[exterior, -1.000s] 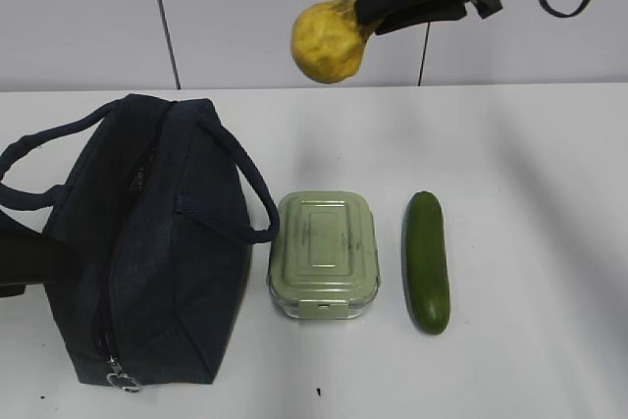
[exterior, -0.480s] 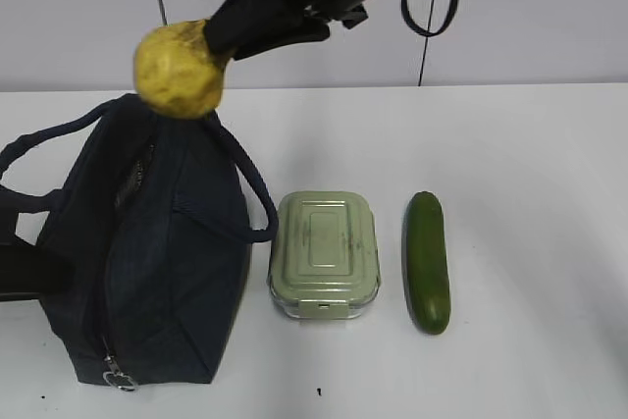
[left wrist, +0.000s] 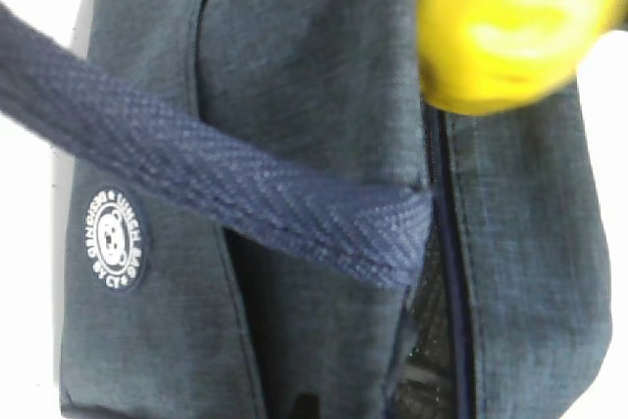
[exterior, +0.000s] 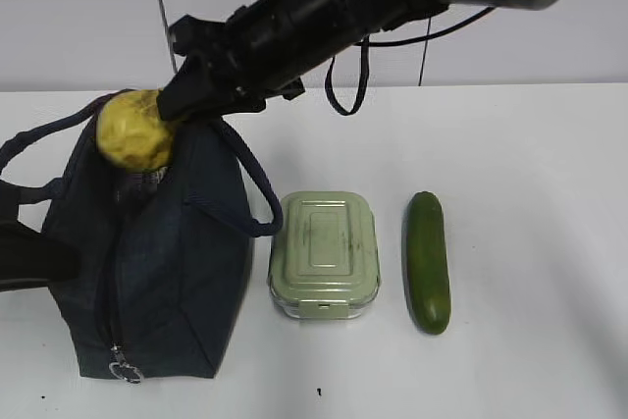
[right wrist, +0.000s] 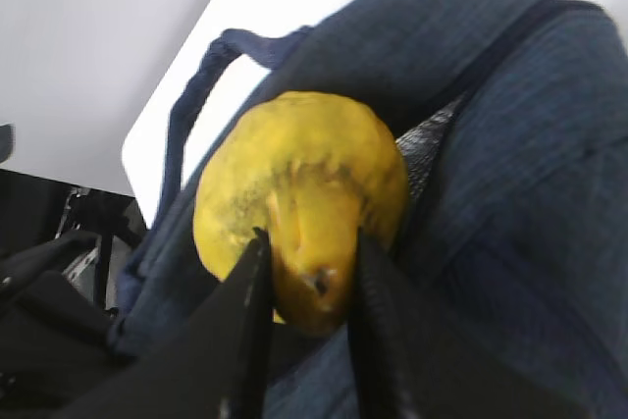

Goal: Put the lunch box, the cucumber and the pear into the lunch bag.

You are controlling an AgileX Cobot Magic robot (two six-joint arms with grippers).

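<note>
One of your three items is in the air: the pear (exterior: 135, 130) hangs at the upper left of the exterior frame, pinched by its narrow neck in the right gripper (right wrist: 306, 282), right over the far end of the lunch bag (exterior: 147, 262). The jaws are partly closed on that neck, and you can see both fingers (right wrist: 245, 326) flanking it in the right wrist view.

Your way in is the opening. It gapes around the pear at the far end, and looks wide enough to take it. Release here and it should drop into the bag. A handle loop (exterior: 250, 188) beside the opening could still catch the fruit or the fingers on the way down.

The left gripper is visible at the left edge of the exterior view; judge it shut, and you cannot tell from the pictures whether it has hold of the bag.

The lunch box (exterior: 325, 254) lies lower centre, just beside the bag, with the cucumber (exterior: 428, 262) near it on the right; both are outside the bag.

Both wrist views show you the dark mesh lining inside the opening, and the left one alone a round logo patch (left wrist: 116, 239). Only the exterior view shows the ring pull (exterior: 122, 371) at the bag's near end.
</note>
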